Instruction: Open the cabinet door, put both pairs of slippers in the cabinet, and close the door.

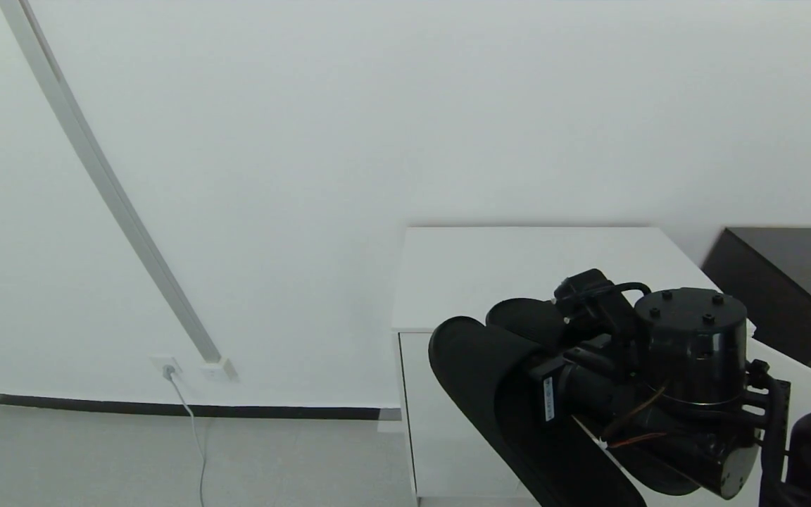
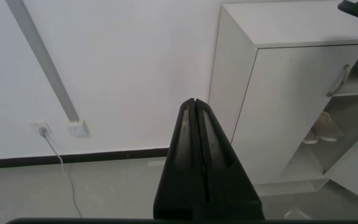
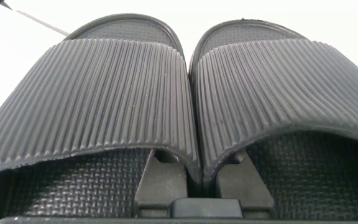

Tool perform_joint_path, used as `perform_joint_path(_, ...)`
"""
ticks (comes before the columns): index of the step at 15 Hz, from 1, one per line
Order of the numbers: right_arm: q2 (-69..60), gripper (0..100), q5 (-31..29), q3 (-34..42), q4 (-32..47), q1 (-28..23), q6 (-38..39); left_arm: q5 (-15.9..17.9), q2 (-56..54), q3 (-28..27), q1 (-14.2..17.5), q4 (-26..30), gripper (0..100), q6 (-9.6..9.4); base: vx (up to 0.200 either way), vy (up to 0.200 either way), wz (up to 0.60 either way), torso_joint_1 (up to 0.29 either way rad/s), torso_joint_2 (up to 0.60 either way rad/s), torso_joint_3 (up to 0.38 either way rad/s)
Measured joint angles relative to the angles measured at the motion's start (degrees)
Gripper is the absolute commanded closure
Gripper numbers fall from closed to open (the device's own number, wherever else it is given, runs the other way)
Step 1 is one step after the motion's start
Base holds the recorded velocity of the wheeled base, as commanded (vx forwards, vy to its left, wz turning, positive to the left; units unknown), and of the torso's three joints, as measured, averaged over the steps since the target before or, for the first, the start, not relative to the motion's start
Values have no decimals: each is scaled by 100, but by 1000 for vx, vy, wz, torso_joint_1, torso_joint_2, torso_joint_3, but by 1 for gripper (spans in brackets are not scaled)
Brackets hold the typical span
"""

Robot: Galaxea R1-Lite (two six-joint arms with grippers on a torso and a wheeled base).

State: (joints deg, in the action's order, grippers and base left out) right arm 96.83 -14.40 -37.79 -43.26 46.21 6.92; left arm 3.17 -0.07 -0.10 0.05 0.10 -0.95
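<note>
In the head view, my right gripper (image 1: 553, 352) holds a pair of black slippers (image 1: 490, 380) in the air, in front of the white cabinet (image 1: 518, 267). The right wrist view shows its fingers (image 3: 160, 186) clamped on the inner edges of the two ribbed straps (image 3: 104, 99), side by side. The left wrist view shows my left gripper (image 2: 194, 124) shut and empty, well away from the cabinet (image 2: 278, 93). One cabinet door with a bar handle (image 2: 339, 81) is closed. The bay beside it is open, with a light-coloured pair of slippers (image 2: 325, 127) on a shelf.
A wall socket with a white cable (image 1: 166, 367) and a slanted cable duct (image 1: 110, 190) are on the wall left of the cabinet. A dark piece of furniture (image 1: 786, 282) stands to the cabinet's right. Bare floor (image 2: 92, 193) lies left of the cabinet.
</note>
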Motion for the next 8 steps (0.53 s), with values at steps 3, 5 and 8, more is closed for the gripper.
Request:
perform_joint_path(3, 2, 100, -7, 0, 5, -10, 2, 0, 0, 0, 6, 0, 100, -2, 0, -200, 0, 7, 2, 1)
perform_joint_path(5, 2, 100, 0, 9, 2, 1, 0, 0, 0, 0, 2, 0, 100, -2, 0, -200, 0, 0, 0, 2)
perform_joint_path(8, 2, 100, -2, 37, 10, 15, 0, 0, 0, 0, 2, 0, 100, -2, 0, -200, 0, 7, -1, 1)
